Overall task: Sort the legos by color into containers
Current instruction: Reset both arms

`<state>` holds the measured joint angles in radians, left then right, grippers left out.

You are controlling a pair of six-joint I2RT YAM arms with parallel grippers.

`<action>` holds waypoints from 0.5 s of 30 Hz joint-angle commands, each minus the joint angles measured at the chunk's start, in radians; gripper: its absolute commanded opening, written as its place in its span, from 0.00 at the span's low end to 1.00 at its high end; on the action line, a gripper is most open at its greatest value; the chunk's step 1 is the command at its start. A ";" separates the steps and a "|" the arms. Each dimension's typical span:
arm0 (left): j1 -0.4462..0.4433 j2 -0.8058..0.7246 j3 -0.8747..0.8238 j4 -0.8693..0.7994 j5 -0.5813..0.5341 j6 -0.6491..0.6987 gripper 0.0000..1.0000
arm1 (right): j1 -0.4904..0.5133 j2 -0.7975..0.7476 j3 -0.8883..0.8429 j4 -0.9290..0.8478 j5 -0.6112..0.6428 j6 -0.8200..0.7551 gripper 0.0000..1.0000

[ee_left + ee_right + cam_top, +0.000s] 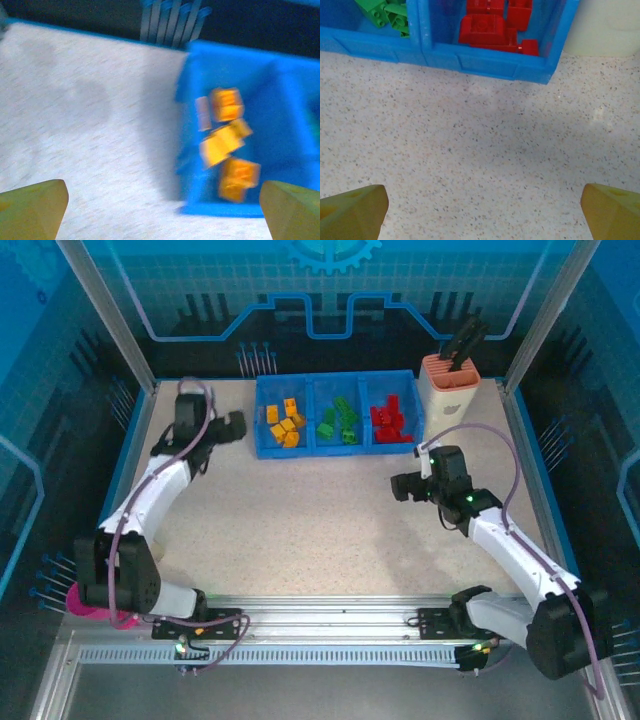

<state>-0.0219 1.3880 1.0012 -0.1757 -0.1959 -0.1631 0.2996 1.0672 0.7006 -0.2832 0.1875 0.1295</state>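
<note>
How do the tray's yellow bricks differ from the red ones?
The orange-yellow plastic bricks lie in the left compartment of the low blue plastic tray; the red plastic bricks in its right one. The red bricks lie nearest the peach-and-white holder. Both are small and studded.

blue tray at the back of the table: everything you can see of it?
The wide, low blue plastic tray lies flat on the speckled table near its far edge. It looks moulded in one piece, with panelled outer walls and two dividers making three side-by-side compartments: orange-yellow bricks left, green bricks middle, red bricks right. A peach-and-white holder stands close at its right end; contact cannot be judged.
</note>
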 commanded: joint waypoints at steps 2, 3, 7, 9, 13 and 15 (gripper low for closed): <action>0.011 -0.100 -0.275 0.318 -0.072 0.130 0.99 | -0.013 -0.098 -0.103 0.114 0.023 -0.049 1.00; 0.011 -0.117 -0.352 0.410 -0.078 0.131 0.99 | -0.013 -0.121 -0.135 0.144 0.028 -0.055 1.00; 0.013 -0.074 -0.596 0.846 -0.032 0.109 0.99 | -0.014 -0.199 -0.271 0.332 0.091 -0.072 1.00; 0.014 -0.001 -0.650 0.998 0.000 0.117 0.99 | -0.016 -0.213 -0.335 0.459 0.129 -0.085 1.00; 0.025 0.190 -0.710 1.310 0.054 0.134 0.99 | -0.019 -0.190 -0.394 0.627 0.175 -0.121 1.00; 0.029 0.148 -0.685 1.181 0.088 0.127 1.00 | -0.022 -0.162 -0.413 0.698 0.194 -0.147 1.00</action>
<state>-0.0040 1.5539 0.3092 0.8318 -0.1764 -0.0555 0.2970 0.8875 0.3046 0.2020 0.3191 0.0303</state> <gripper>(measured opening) 0.994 0.998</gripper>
